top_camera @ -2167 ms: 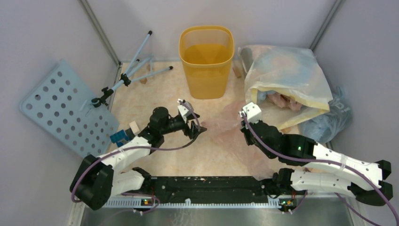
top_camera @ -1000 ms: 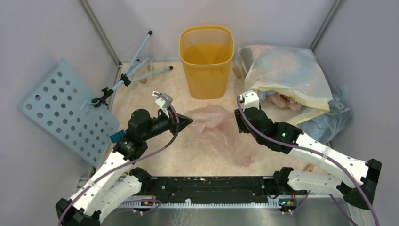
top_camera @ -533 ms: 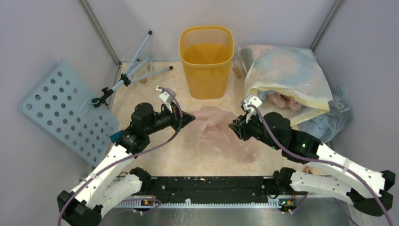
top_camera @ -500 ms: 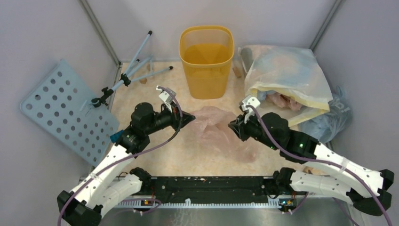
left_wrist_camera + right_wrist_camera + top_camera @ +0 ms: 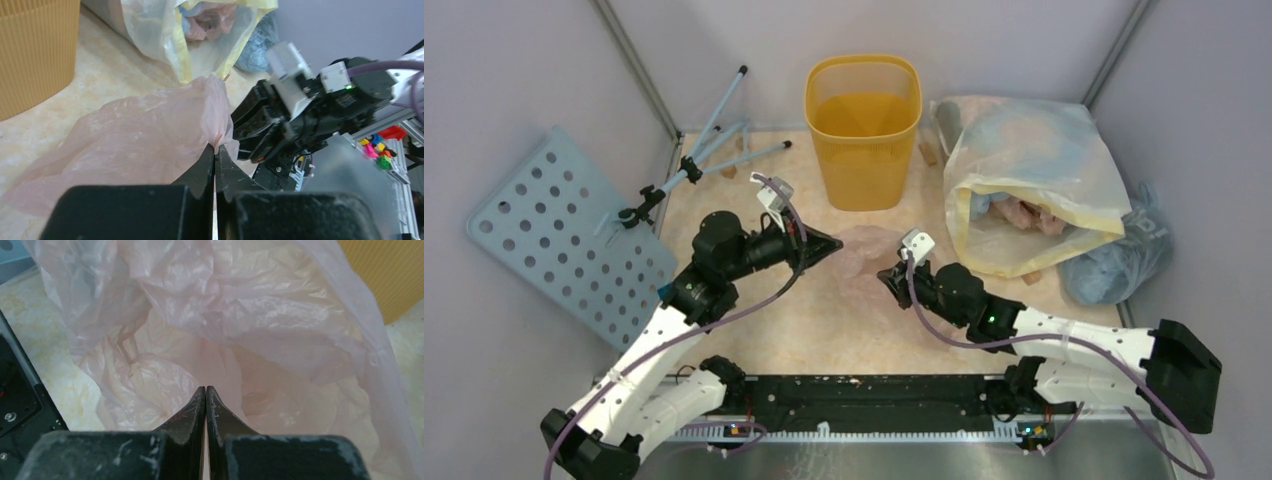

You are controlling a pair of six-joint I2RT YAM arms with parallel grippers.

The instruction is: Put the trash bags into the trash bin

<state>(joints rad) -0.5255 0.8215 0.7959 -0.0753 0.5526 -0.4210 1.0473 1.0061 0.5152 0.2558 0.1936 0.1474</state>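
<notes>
The trash bag [image 5: 864, 250], a thin pale pink film, hangs from my left gripper over the floor just in front of the yellow-orange trash bin [image 5: 864, 180]. My left gripper [image 5: 832, 243] is shut on its left edge; in the left wrist view a pinched ridge of the bag [image 5: 135, 135] rises out of the closed tips [image 5: 215, 150]. My right gripper [image 5: 886, 277] is shut at the bag's near right side. In the right wrist view its tips [image 5: 205, 388] press into the crumpled film [image 5: 225, 315], with a fold running into them. The bin stands upright and holds none of the bag.
A large whitish-yellow sack [image 5: 1034, 170] with crumpled contents leans right of the bin, and a grey-blue bag [image 5: 1114, 260] lies beside it. A folded tripod [image 5: 704, 160] and a perforated blue board [image 5: 554, 230] stand at the left. Enclosure walls surround the floor.
My right gripper has swung left toward the left one and closed its jaws. The bag, earlier spread out toward the near right, is now lifted by my left gripper and hangs loosely spread between the grippers.
</notes>
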